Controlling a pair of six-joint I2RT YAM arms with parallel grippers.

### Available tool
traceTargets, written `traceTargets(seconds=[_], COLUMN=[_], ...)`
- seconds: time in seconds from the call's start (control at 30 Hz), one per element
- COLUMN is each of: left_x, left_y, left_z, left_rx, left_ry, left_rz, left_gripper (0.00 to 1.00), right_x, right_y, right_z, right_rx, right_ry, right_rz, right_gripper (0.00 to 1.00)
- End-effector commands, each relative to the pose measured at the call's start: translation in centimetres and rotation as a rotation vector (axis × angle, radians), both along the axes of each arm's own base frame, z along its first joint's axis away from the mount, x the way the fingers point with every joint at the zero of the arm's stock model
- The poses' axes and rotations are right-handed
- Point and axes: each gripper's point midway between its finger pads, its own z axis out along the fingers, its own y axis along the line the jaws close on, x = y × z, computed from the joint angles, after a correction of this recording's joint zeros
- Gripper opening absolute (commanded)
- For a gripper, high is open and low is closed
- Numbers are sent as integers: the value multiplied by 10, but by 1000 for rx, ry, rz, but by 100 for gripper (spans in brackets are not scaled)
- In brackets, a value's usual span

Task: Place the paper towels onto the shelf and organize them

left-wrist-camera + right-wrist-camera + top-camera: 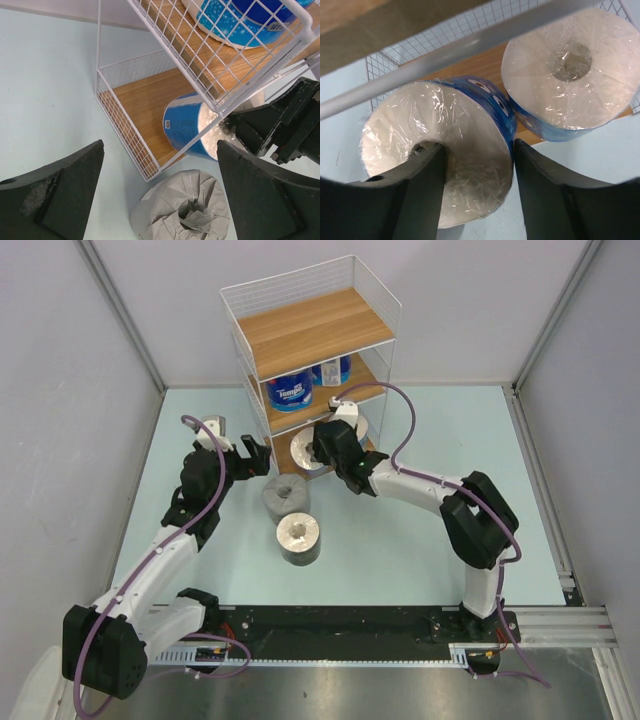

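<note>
The white wire shelf stands at the back of the table. Two blue paper towel rolls sit on its middle board. My right gripper is opening on a blue roll at the front of the bottom tier, one finger in the core and one on the outer wall. Another blue roll lies on the bottom board beside it. My left gripper is open and empty, just above and left of the grey roll, which stands on the table. The black roll stands nearer me.
The shelf's bottom wire corner is right next to the grey roll. The right arm's wrist reaches in close to my left fingers. Grey walls enclose the table on the left, back and right.
</note>
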Motion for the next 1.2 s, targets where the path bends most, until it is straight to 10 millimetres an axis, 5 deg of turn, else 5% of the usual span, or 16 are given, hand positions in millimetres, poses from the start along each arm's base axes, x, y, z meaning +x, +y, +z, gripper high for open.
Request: traceTargets(seconds=[0.0, 0.33, 0.47, 0.73, 0.9, 1.17], left_x=[4, 4, 4, 4, 3, 3], left_y=[-4, -3, -4, -6, -6, -5], left_z=[24, 25, 26, 25, 25, 26], left_rx=[-37, -36, -38, -44, -44, -44], left_ry=[-53, -58, -57, -54, -57, -57], left_rz=[-11, -8, -12, -22, -22, -21], left_gripper=[100, 100, 100, 100, 100, 100], right_x=[18, -21, -61, -177, -211, -222], right_y=[7, -2, -10, 29, 37, 33], right_z=[53, 105, 92, 34, -4, -32], right_rx=[74, 47, 17, -79, -163, -241], right_ry=[-143, -222, -127, 177, 258, 282], right_rz=[-50, -1, 69, 514, 559, 508], right_gripper=[66, 74, 75, 77, 80, 80])
